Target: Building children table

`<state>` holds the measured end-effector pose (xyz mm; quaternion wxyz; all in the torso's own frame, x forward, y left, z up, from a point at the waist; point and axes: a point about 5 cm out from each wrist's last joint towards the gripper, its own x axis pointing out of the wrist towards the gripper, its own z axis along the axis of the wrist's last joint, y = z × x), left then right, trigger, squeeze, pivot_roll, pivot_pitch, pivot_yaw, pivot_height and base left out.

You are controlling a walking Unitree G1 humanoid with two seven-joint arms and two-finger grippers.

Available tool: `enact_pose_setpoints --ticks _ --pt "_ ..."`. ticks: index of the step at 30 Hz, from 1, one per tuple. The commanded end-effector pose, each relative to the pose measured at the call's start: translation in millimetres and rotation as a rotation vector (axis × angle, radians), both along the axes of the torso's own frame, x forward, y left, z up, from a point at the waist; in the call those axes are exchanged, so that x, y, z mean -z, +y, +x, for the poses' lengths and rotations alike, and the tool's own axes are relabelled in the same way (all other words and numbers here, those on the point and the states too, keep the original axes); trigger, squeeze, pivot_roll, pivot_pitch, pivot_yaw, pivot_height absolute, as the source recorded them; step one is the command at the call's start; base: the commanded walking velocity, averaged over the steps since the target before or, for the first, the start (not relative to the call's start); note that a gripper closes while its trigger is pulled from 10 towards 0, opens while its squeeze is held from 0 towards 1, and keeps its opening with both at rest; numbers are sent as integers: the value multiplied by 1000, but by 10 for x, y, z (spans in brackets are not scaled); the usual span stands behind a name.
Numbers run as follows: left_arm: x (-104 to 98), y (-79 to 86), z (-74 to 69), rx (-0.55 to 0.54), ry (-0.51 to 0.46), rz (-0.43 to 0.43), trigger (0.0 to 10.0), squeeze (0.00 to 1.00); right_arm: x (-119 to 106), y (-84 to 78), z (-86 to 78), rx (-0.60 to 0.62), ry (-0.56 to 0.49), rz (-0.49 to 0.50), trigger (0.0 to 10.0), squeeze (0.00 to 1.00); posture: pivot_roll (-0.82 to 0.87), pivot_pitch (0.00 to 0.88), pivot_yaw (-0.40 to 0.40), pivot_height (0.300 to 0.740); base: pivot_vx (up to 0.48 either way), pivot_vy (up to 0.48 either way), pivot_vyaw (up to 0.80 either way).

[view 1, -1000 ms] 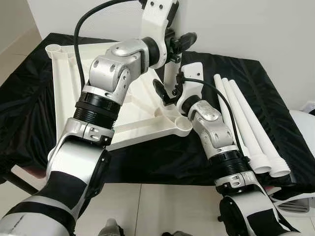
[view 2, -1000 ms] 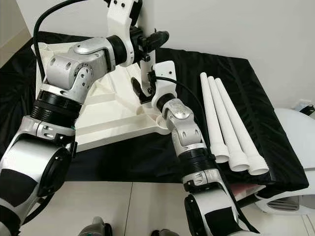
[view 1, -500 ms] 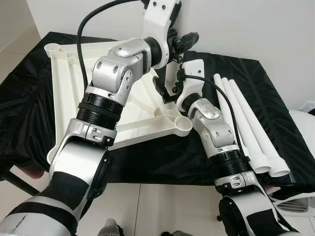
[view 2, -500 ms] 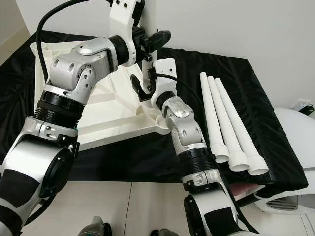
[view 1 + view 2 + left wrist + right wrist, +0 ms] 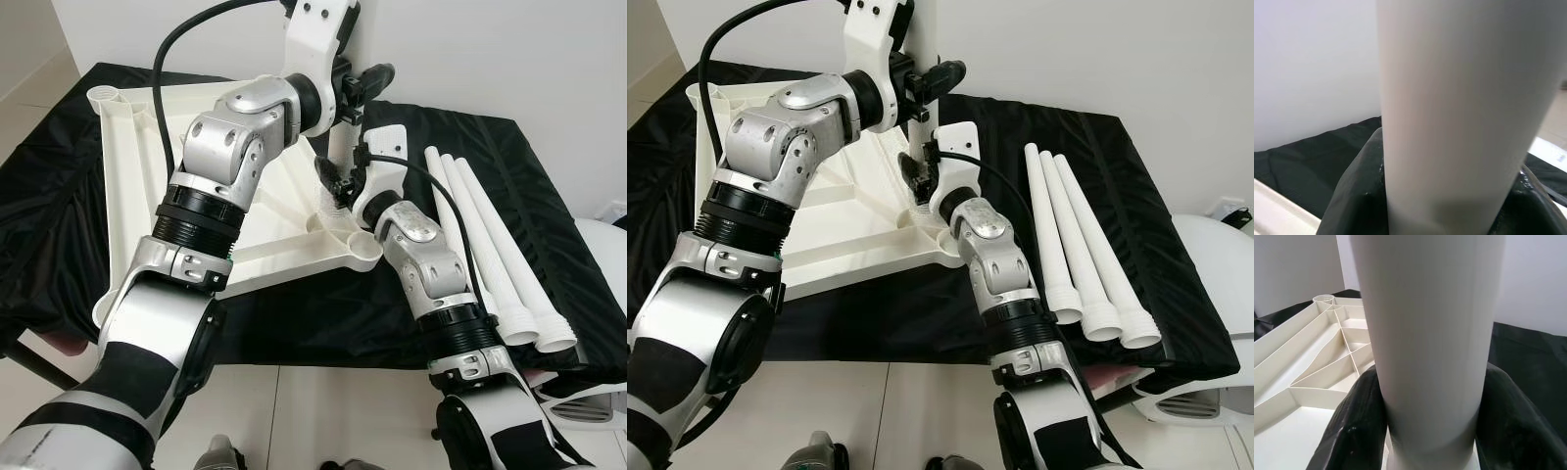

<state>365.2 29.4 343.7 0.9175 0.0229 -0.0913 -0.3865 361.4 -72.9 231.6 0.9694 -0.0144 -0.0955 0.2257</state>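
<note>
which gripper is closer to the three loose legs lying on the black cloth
Right. The right gripper is shut on the upright leg low down, at the tabletop corner beside the loose legs. The left gripper grips that leg higher up, farther away.

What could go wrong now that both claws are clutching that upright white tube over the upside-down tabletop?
The upright leg is gripped high by the left gripper and low by the right gripper; if they pull unevenly, it may tilt and jam in its socket. Pushing down could slide the tabletop on the black cloth. The three spare legs lie close beside the right arm, which might knock them.
</note>
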Motion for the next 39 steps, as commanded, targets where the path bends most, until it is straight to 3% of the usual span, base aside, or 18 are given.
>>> enact_pose_setpoints --ticks 1,20,21,23,24,25,26,39 --pt "-89 -49 -36 8 -34 1 10000 0 7 -28 -8 5 8 15 0 0 0 77 -85 740 0 0 0" --pt "-47 -121 -56 39 -34 31 10000 0 -25 -22 -5 -9 -11 7 0 0 -1 81 -84 740 0 0 0" --pt "-47 -122 -56 40 -36 31 10000 0 -27 -21 -2 -8 -11 6 9922 0 -1 80 -83 740 0 0 0" --pt "-46 -121 -54 40 -37 32 10000 0 -28 -20 1 -8 -10 4 10000 0 0 81 -84 740 0 0 0" --pt "-42 -119 -52 43 -27 21 10000 839 -31 -21 4 -9 -11 2 10000 0 1 81 -84 740 0 0 0" --pt "-42 -119 -52 43 -27 21 10000 839 -31 -21 4 -9 -11 2 10000 0 1 81 -84 740 0 0 0" --pt "-36 -115 -49 44 -16 11 10000 1000 -34 -22 5 -11 -14 0 10000 0 1 81 -84 740 0 0 0" --pt "-126 -33 -99 76 15 -58 10000 1000 -38 -73 37 20 -18 7 10000 0 6 64 -84 740 0 0 0"
